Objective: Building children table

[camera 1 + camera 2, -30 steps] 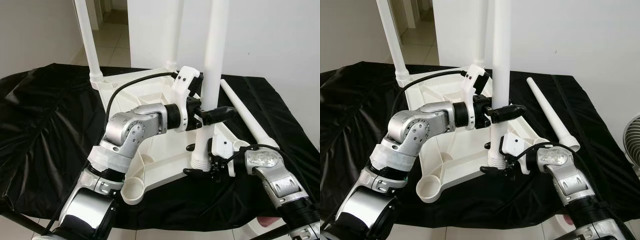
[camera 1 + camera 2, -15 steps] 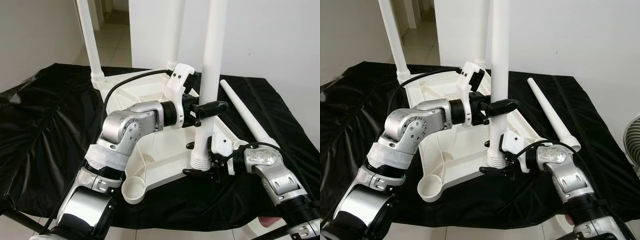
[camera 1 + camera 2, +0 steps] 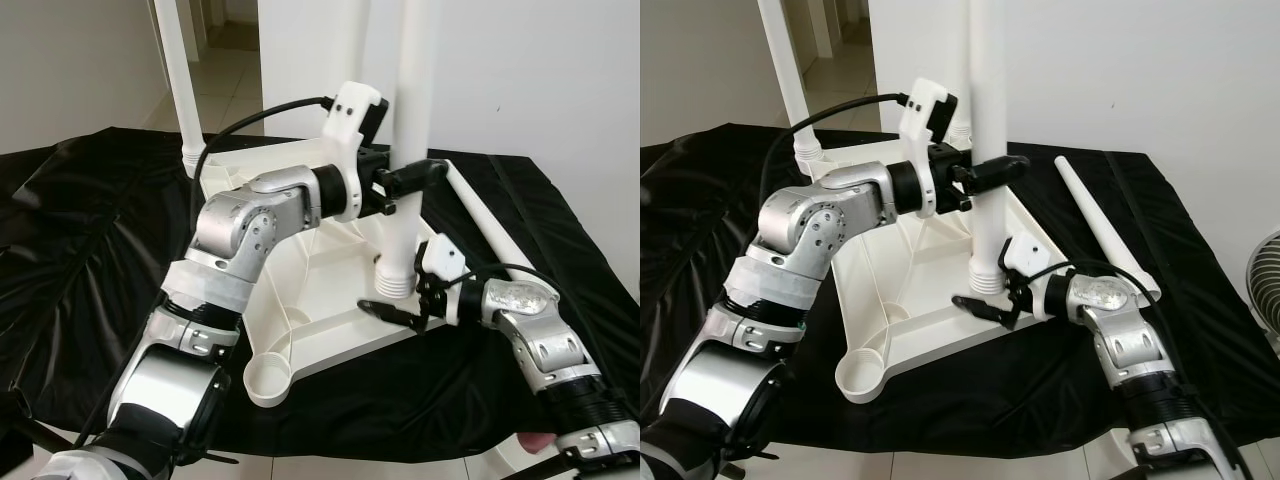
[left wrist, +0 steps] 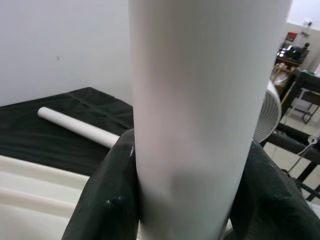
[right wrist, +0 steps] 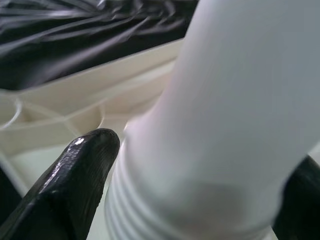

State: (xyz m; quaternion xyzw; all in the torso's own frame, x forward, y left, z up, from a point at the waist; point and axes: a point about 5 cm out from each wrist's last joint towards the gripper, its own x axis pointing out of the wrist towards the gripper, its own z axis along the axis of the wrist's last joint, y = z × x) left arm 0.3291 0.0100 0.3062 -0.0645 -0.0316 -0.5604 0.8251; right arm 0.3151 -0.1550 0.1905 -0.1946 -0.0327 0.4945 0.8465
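The white children's table top (image 3: 300,300) lies upside down on a black cloth. My left gripper (image 3: 408,180) is shut on an upright white table leg (image 3: 410,90), holding it by the shaft. In the left wrist view both black fingers (image 4: 107,200) press the sides of the leg (image 4: 200,100). The leg's threaded end (image 3: 393,283) hangs just above the top's right side. There my right gripper (image 3: 398,303) is open around it, one finger (image 5: 80,170) sticking out away from the leg (image 5: 165,210). Another leg (image 3: 178,80) stands in the far left corner.
A loose white leg (image 3: 492,232) lies on the cloth to the right. An empty round socket (image 3: 268,380) sits at the top's near corner. The black cloth (image 3: 90,250) drapes over the support's edges. A fan (image 3: 1268,290) stands at the far right.
The held leg has risen and shifted toward the back, so its threaded end now hangs above the table top. My right gripper has followed it up and back.
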